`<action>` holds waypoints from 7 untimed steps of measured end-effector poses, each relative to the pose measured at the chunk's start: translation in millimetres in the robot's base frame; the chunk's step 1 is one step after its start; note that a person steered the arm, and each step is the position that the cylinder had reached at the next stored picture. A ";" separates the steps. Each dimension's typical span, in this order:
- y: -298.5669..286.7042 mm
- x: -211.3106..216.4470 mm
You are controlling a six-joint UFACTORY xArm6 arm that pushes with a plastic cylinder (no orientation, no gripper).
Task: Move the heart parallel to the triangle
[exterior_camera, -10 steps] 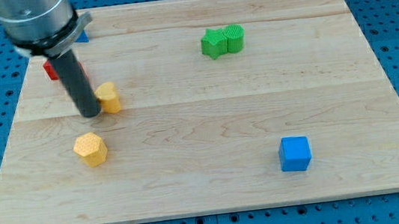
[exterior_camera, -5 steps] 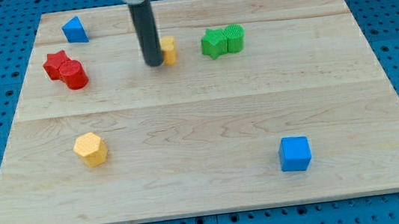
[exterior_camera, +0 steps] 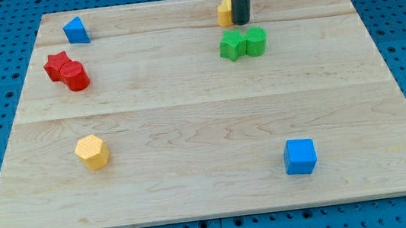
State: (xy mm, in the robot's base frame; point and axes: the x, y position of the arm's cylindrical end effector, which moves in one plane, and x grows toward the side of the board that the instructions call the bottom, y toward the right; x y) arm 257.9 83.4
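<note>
Nearest the view's bottom, nothing was at risk: the blue cube and the yellow hexagon sat well apart from the action on the wooden board.

The trouble, as I judged it, lay farther up. The green star-like block and the green cylinder stood touching each other just below the tip, so any drift of the rod toward the view's bottom could have knocked them. The arm had no jaws to open or close, only the dark rod. Its tip rested against the right side of the yellow heart, which the rod half hid.

That heart lay near the board's top edge, about level with the blue triangle far off at the view's left. It looked close to where the task wanted it. One more shove upward might have sent it over the edge, and a glancing push could have spun it out of line with the triangle.

Counting from near to far, I made it:
- one blue cube
- one yellow hexagon
- one red cylinder touching one red star
- two green blocks
- one yellow heart
- one blue triangle

That gave eight blocks, two of each colour, and one rod.
</note>
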 end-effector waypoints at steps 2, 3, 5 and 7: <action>14.0 -29.2; -5.9 -44.7; -63.7 -36.0; -49.1 -36.0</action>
